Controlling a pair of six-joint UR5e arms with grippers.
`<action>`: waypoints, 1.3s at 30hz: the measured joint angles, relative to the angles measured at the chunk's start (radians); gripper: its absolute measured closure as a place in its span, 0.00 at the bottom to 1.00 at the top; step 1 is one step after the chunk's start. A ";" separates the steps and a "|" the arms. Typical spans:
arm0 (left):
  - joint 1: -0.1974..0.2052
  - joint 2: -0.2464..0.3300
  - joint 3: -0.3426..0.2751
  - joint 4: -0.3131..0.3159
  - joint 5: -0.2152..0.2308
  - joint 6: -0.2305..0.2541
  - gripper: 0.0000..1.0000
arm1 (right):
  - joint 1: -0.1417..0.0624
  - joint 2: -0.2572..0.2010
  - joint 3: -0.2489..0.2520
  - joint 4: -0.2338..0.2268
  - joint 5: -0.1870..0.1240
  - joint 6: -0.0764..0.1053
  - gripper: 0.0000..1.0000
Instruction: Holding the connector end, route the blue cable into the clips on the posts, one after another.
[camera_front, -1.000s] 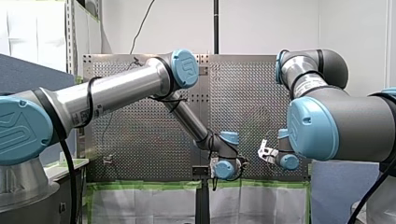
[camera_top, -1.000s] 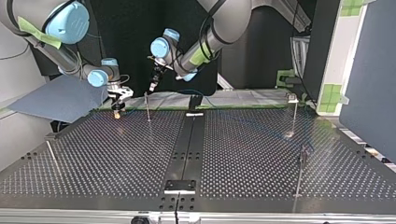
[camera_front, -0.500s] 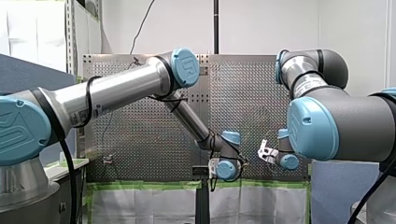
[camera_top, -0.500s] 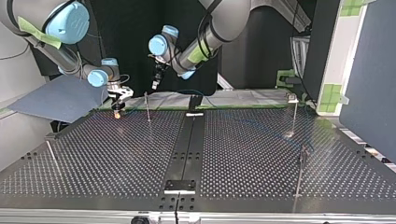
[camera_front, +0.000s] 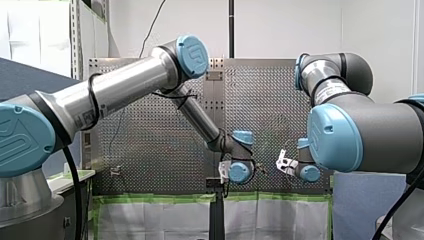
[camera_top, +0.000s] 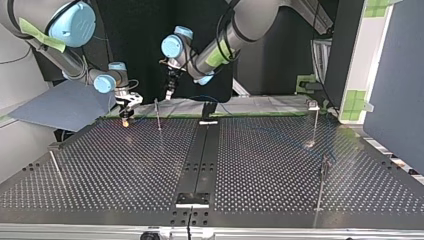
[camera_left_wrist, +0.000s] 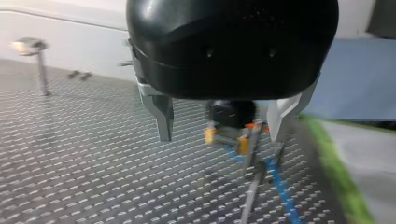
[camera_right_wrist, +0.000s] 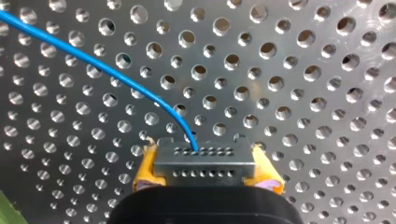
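Note:
My right gripper (camera_right_wrist: 205, 179) has its yellow pads (camera_right_wrist: 144, 172) shut on the grey connector (camera_right_wrist: 204, 162). The blue cable (camera_right_wrist: 116, 76) curves out of the connector across the perforated plate. In the top view this gripper (camera_top: 125, 116) sits low over the table's far edge at the left. A thin post (camera_top: 157, 114) stands just to its right. My left gripper (camera_top: 169, 94) hangs above that post. Its metal fingers (camera_left_wrist: 163, 119) are wide open with nothing between them. Ahead of them are my right gripper (camera_left_wrist: 229, 128), the post (camera_left_wrist: 254, 156) and the cable (camera_left_wrist: 281, 186).
More posts stand at the top view's far right (camera_top: 316, 122), near right (camera_top: 322, 182) and near left (camera_top: 55, 167). A black rail (camera_top: 200, 160) runs down the table's middle. A blue sheet (camera_top: 65, 105) lies beyond the far left corner.
My left arm's elbow has risen and its gripper has shifted a little to the right in the top view, staying open. My right gripper and the connector have not moved.

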 joint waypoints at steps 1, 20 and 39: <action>0.002 0.011 -0.011 0.010 -0.005 -0.011 0.00 | 0.000 0.000 0.000 0.000 -0.001 0.000 1.00; 0.025 0.170 -0.170 0.150 -0.059 -0.059 0.00 | -0.006 0.000 0.000 0.002 -0.011 0.000 1.00; 0.017 0.343 -0.343 0.138 -0.064 -0.112 0.00 | -0.007 0.001 0.000 0.004 -0.012 0.000 1.00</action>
